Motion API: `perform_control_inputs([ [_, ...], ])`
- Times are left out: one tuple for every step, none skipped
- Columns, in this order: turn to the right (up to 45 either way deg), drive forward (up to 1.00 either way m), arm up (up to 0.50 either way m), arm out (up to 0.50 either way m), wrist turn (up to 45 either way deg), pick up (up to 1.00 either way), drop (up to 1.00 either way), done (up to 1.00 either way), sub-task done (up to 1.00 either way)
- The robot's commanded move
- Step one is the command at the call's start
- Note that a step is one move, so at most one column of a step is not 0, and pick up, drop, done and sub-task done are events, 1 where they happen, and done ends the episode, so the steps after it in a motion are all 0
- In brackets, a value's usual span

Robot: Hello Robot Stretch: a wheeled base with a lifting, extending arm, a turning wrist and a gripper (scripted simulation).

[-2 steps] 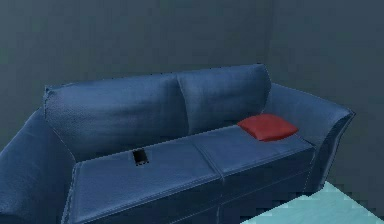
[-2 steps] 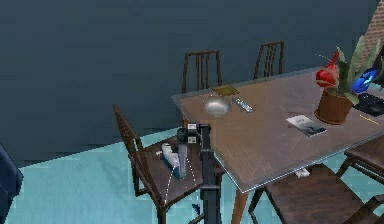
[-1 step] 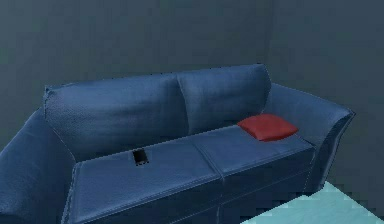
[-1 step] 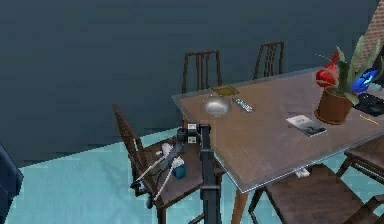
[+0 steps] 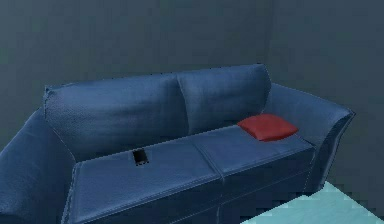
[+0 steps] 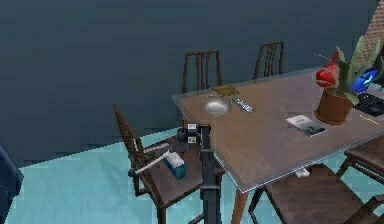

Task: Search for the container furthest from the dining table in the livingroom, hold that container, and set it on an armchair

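1. Searching seems unfinished; grasping and the armchair placement remain.
2. Dark two-fingered gripper (image 6: 141, 170) sits near a brown wooden dining chair (image 6: 124, 124); its fingers' state and any load cannot be told.
3. Small teal box (image 6: 178, 166), possibly a container, rests on that chair's seat.

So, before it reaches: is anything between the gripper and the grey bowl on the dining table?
Nothing visible. The gripper is by the left edge of the dining table, near a wooden chair bearing a teal box. Only bare tabletop seems to separate it from the grey bowl.
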Motion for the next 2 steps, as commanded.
perform_control_inputs([
  [0.0,0.00,0.00,0.00,45.0,0.00,0.00,0.00,0.00],
  [0.0,0.00,0.00,0.00,30.0,0.00,0.00,0.00,0.00],
])
